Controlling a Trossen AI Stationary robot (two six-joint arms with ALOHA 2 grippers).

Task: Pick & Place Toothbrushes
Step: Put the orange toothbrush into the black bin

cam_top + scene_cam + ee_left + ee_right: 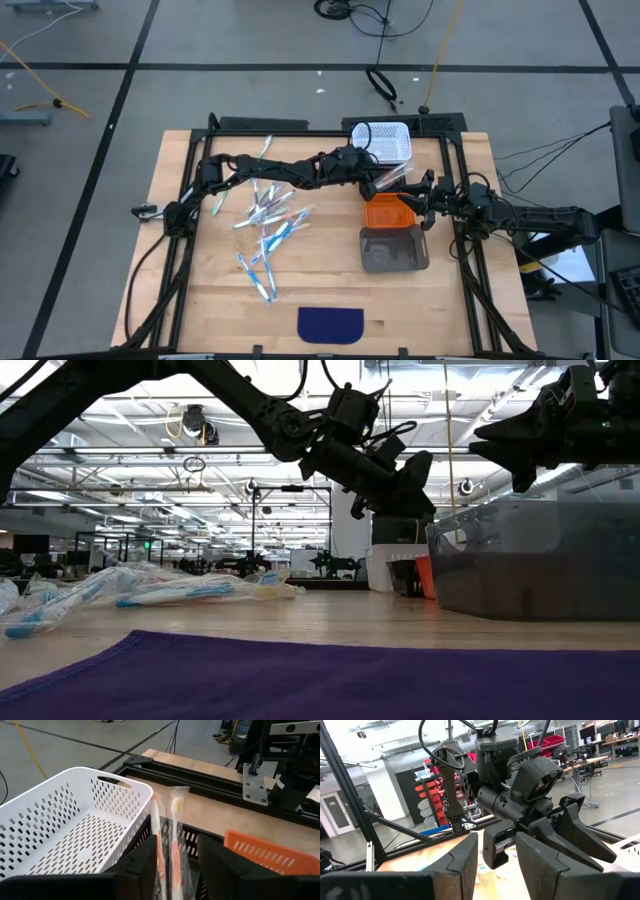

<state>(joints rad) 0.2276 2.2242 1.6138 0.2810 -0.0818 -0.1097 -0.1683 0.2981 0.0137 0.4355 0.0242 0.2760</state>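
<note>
The left gripper [385, 180] is hovering right of centre in the high view, between the white basket [383, 141] and the orange bin [388, 211]. Its fingers [142, 865] are standing apart around two orange-red wrapped toothbrushes [176, 845]. The remaining toothbrushes [268, 228] are lying scattered at centre left. The right gripper [425, 203] is waiting just right of the orange bin, above the grey bin [394, 250], fingers apart and holding nothing.

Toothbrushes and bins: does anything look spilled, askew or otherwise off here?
Nothing damaged. The loose toothbrushes lie scattered at all angles on the table, as an unsorted pile would. Two orange toothbrushes stand between the left hand's fingers beside the white bin.
</note>
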